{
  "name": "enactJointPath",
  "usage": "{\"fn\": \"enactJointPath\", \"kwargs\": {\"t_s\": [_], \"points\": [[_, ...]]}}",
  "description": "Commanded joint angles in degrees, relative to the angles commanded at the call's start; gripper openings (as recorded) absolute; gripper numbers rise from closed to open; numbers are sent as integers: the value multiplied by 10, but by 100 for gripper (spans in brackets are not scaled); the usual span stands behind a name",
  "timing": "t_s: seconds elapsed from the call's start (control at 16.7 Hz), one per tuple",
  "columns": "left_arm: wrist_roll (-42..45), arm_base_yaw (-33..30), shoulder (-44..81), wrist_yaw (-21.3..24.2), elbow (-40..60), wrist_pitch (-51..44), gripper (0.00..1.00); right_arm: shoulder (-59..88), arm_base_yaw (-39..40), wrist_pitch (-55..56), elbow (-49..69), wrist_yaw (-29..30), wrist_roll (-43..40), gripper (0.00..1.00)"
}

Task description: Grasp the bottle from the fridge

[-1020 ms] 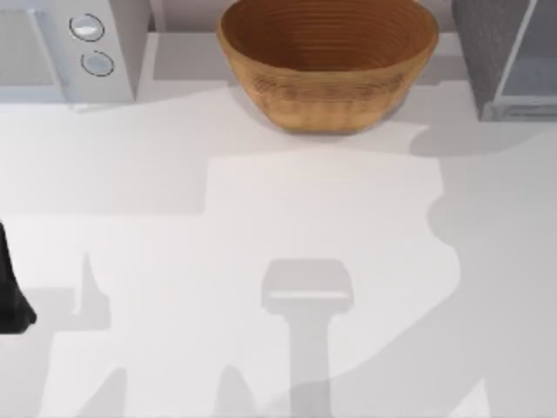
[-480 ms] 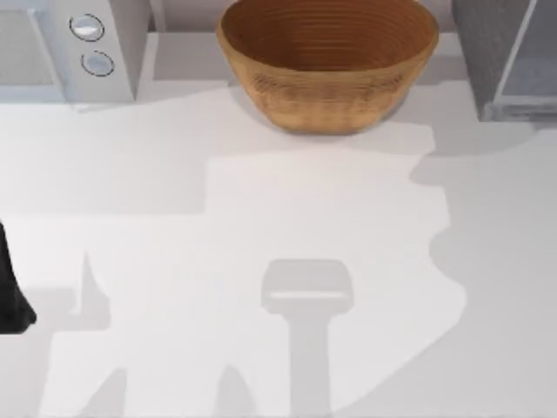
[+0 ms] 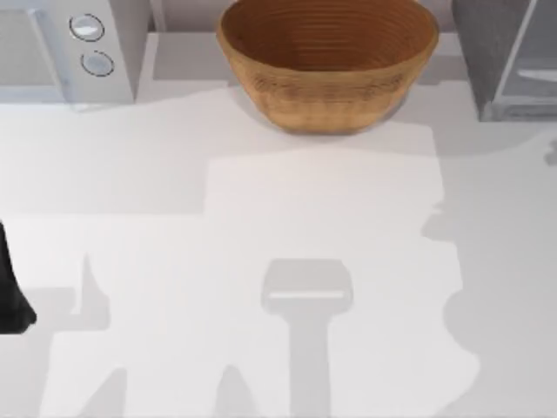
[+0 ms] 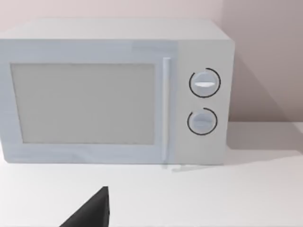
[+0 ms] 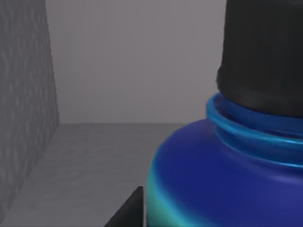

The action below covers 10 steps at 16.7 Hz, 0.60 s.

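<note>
The blue bottle (image 5: 222, 179) with its black cap stood inside the fridge (image 3: 500, 57), directly in front of the right claw (image 5: 128, 213) and very close to it. Whether that claw was wide or narrow could not be told. The left arm (image 3: 10, 292) sat parked, facing a white microwave (image 4: 118, 92).

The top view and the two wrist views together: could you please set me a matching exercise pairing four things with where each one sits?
Things:
1. woven bowl
2. white appliance with two knobs
3. fridge
4. bottle

Places:
A. back left corner of the table
B. back right corner of the table
C. back middle of the table
D. on a grey floor between grey walls, close in front of the right wrist camera

Pairs: 1-C, 2-A, 3-B, 4-D
</note>
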Motion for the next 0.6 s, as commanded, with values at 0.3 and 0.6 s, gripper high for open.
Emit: {"fn": "enactJointPath", "kwargs": {"t_s": [0.3, 0.6], "points": [[0, 0, 0, 0, 0, 0, 100, -3, 4, -6, 0, 2, 1, 0], [0, 0, 0, 0, 0, 0, 100, -125, 25, -74, -41, 21, -5, 0]]}}
